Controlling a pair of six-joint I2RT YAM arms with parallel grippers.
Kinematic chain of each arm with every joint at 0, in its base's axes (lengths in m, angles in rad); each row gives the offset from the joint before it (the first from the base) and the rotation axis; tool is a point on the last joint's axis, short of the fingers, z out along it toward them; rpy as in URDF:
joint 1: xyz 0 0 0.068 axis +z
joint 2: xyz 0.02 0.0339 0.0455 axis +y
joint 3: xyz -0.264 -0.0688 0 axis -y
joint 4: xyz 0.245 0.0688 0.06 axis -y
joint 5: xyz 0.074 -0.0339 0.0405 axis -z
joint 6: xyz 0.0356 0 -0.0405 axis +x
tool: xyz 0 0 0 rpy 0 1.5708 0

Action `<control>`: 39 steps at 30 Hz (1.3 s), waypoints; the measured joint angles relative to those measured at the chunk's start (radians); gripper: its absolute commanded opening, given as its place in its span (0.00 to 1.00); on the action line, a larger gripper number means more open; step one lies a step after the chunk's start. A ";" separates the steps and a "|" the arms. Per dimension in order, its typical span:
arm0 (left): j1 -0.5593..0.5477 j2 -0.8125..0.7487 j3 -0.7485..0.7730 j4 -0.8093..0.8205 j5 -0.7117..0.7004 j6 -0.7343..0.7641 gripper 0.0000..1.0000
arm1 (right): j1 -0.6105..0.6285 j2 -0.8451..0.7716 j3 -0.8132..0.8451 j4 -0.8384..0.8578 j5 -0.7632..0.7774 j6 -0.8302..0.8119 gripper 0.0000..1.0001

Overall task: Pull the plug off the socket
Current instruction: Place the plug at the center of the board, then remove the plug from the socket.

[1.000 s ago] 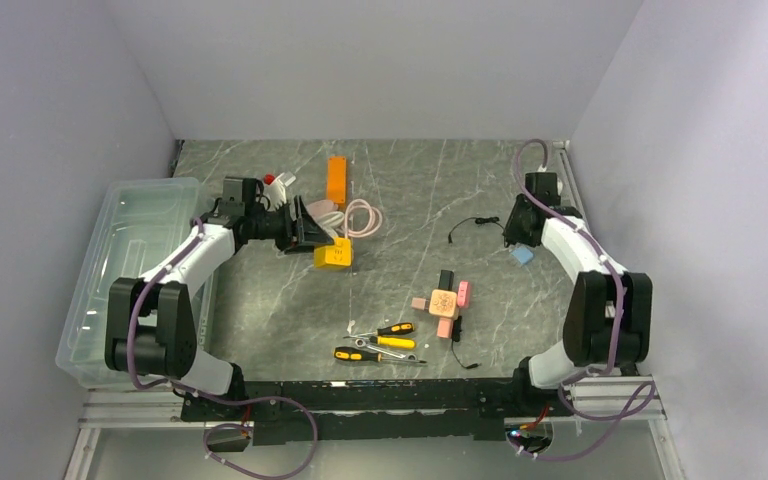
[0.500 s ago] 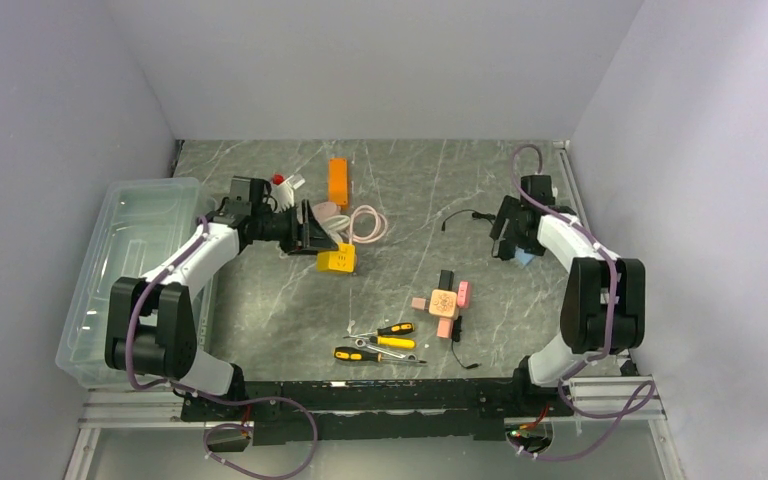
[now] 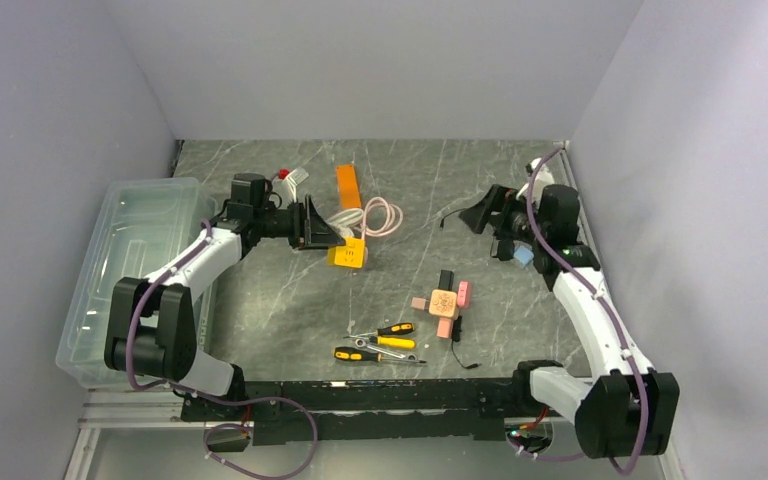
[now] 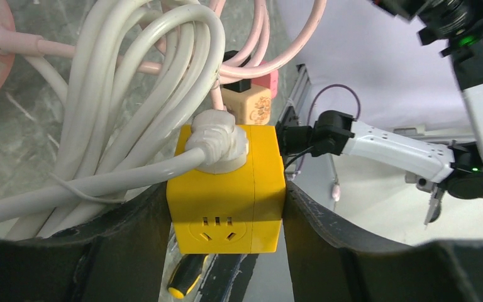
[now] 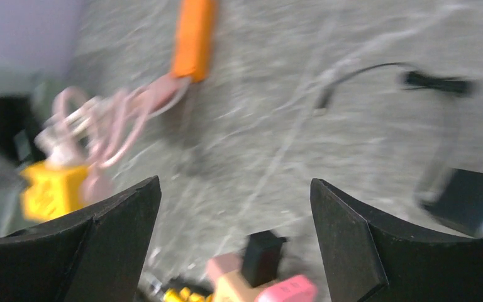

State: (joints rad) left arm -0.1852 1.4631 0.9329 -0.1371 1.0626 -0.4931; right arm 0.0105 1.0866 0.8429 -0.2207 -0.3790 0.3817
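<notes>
My left gripper (image 3: 334, 240) is shut on a yellow cube socket (image 3: 348, 255), held well above the table left of centre. In the left wrist view the socket (image 4: 226, 192) sits squeezed between both fingers (image 4: 132, 245). A white plug (image 4: 216, 142) is seated in its top face, and its white cable (image 4: 110, 94) loops away in a bundle. My right gripper (image 3: 477, 212) hangs in the air over the right part of the table, pointing left. Its jaws stand wide open with nothing between them (image 5: 236, 195), and the socket (image 5: 53, 189) shows far off to the left, blurred.
A clear plastic bin (image 3: 130, 270) stands at the left edge. An orange block (image 3: 348, 185) and a pink cable loop (image 3: 388, 215) lie behind the socket. A beige and pink adapter cluster (image 3: 445, 300), screwdrivers (image 3: 385, 342), a thin black wire (image 3: 454, 224) and a small blue piece (image 3: 523, 256) lie nearby.
My right gripper has risen from beside the blue piece, swung left and opened wide. My left gripper has carried the socket a little to the right, dragging the cables along.
</notes>
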 measured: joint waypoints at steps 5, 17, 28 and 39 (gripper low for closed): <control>0.000 -0.001 -0.031 0.095 0.046 -0.060 0.00 | 0.148 -0.032 -0.084 0.121 -0.191 0.075 0.91; -0.001 -0.026 -0.111 0.412 0.152 -0.258 0.00 | 0.443 0.057 -0.220 0.517 -0.307 0.357 0.75; -0.027 -0.026 -0.129 0.523 0.175 -0.323 0.00 | 0.556 0.098 -0.254 0.731 -0.158 0.518 0.60; -0.050 -0.026 -0.137 0.535 0.179 -0.331 0.00 | 0.590 0.165 -0.266 0.785 -0.004 0.588 0.47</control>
State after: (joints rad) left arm -0.2352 1.4368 0.7963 0.3981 1.2419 -0.8242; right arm 0.6006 1.2514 0.5766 0.5644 -0.3828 0.9699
